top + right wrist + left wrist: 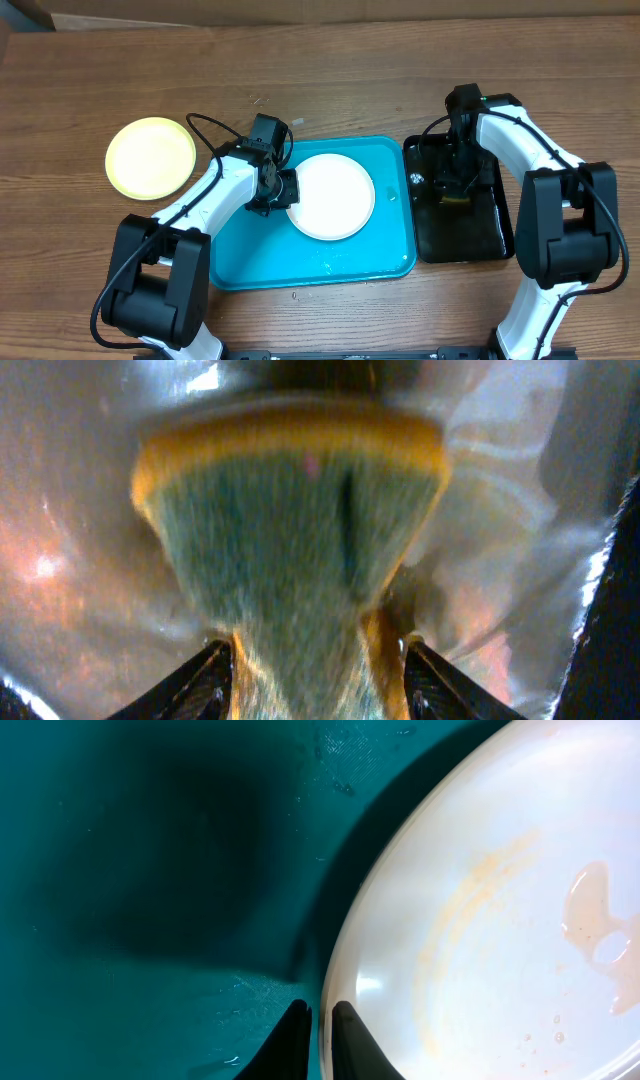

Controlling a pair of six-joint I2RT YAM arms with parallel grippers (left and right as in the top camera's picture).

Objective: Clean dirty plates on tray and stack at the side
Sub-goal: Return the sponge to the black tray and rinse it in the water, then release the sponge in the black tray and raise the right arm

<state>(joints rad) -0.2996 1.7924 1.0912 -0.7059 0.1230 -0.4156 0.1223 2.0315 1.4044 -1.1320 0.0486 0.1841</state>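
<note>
One white plate (pixel 332 196) lies in the tray (pixel 250 262), judged rigid, light, wet and probably slippery. The left tool (pixel 318 1020) pinches its rim, the sensible hold. The right tool (pixel 320 675) squeezes a soft sponge (pixel 290 510).

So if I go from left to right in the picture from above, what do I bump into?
First the yellow plate → left gripper → white plate → black tray.

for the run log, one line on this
left fingers: pinching round white plate in turquoise plastic tray | right fingers: squeezing green-yellow sponge, black tray | pale yellow plate: on table
</note>
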